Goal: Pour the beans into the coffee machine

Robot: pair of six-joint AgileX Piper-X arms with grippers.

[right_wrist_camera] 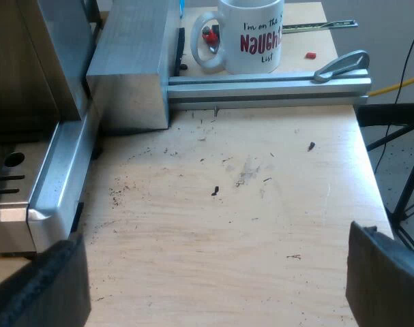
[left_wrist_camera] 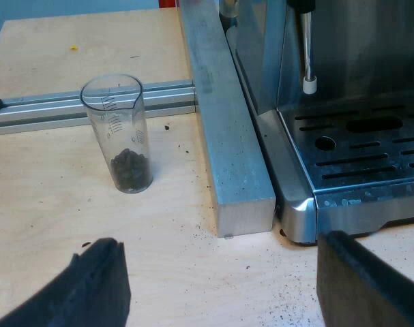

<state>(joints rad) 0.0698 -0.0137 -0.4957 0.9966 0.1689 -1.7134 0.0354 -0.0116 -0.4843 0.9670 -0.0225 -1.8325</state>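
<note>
Currently measuring glass [left_wrist_camera: 121, 136] stands upright, beans [left_wrist_camera: 131, 170] at bottom, on the surface [left_wrist_camera: 50, 204] ahead of the left fingers [left_wrist_camera: 97, 283], which gape wide, empty. Right fingers [right_wrist_camera: 380, 279] likewise spread, empty, facing the mug [right_wrist_camera: 251, 37]. Judged nearer: the left fingers.

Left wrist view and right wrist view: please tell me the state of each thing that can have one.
Measuring glass: upright on the table, not held, a few beans at its bottom.
Espresso machine: steam wand hanging over the drip tray.
Mug: upright; its contents cannot be seen.
Left gripper: open, holding nothing.
Right gripper: open, holding nothing.
</note>
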